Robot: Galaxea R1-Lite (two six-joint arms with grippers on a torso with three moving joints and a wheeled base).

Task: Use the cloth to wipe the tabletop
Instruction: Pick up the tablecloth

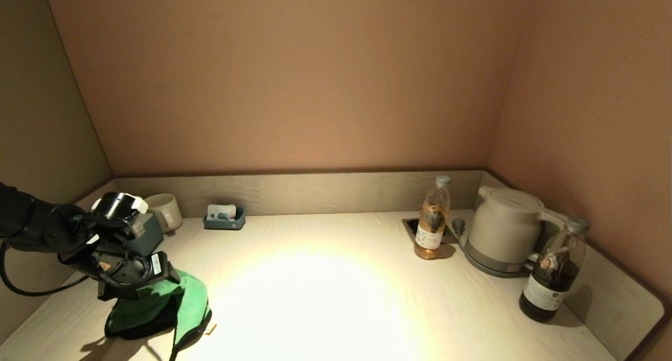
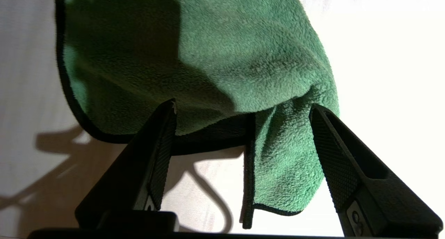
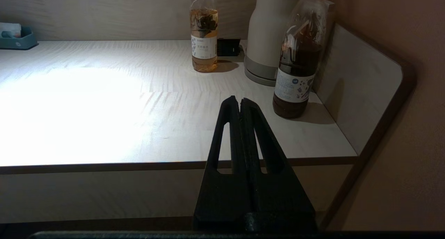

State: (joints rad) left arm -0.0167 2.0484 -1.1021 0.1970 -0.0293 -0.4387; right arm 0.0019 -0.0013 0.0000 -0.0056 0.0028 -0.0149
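Note:
The green cloth (image 1: 190, 302) with black edging lies bunched on the pale wood-grain tabletop (image 1: 325, 293) at the front left. My left gripper (image 1: 153, 286) points down onto it. In the left wrist view the gripper (image 2: 242, 105) is open, its two black fingers (image 2: 161, 141) set wide on either side of a folded part of the cloth (image 2: 243, 58). My right gripper (image 3: 240, 99) is shut and empty, held off the tabletop's front edge (image 3: 104, 166) near the right end; it is out of the head view.
Along the back stand a mug (image 1: 164, 211), a grey-blue tissue box (image 1: 146, 236), a small blue tray (image 1: 224, 218), a light tea bottle (image 1: 432, 224) by the socket cutout (image 1: 412, 225) and a kettle (image 1: 501, 230). A dark bottle (image 1: 551, 272) stands at the right rim.

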